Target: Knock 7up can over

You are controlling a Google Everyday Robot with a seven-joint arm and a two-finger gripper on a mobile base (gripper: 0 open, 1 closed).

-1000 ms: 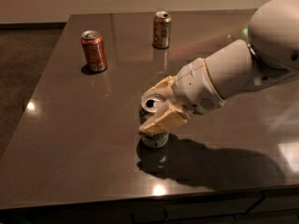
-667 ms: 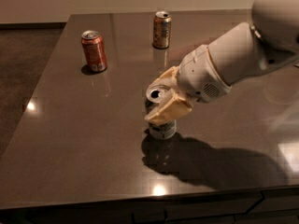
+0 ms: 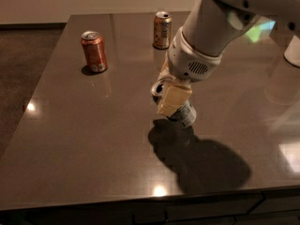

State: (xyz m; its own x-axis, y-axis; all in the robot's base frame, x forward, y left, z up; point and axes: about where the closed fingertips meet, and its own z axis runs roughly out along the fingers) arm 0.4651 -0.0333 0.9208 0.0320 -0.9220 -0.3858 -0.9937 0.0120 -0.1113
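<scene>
Dark brown glossy table point(image 3: 93, 144) w/ three soda cans. Near the centre, the robot's gripper point(image 3: 168, 95) pinches the 7up can point(image 3: 186, 115) between two tan fingers point(image 3: 174, 99), one in front & one behind. The can leans hard left, silver top pointing up-left. Its lower edge sits at or just above the tabletop; contact can't be told. The white arm point(image 3: 211, 32) comes in from upper right. The red-orange can point(image 3: 94, 51) at left & the orange-copper can point(image 3: 162, 30) at the back stand upright, both well apart from the gripper. Judgement: the tip looks approx. halfway done. To finish well, the wrist should roll the can leftward & low, releasing only once its side is close to the surface, so it lies flat instead of rocking upright.
</scene>
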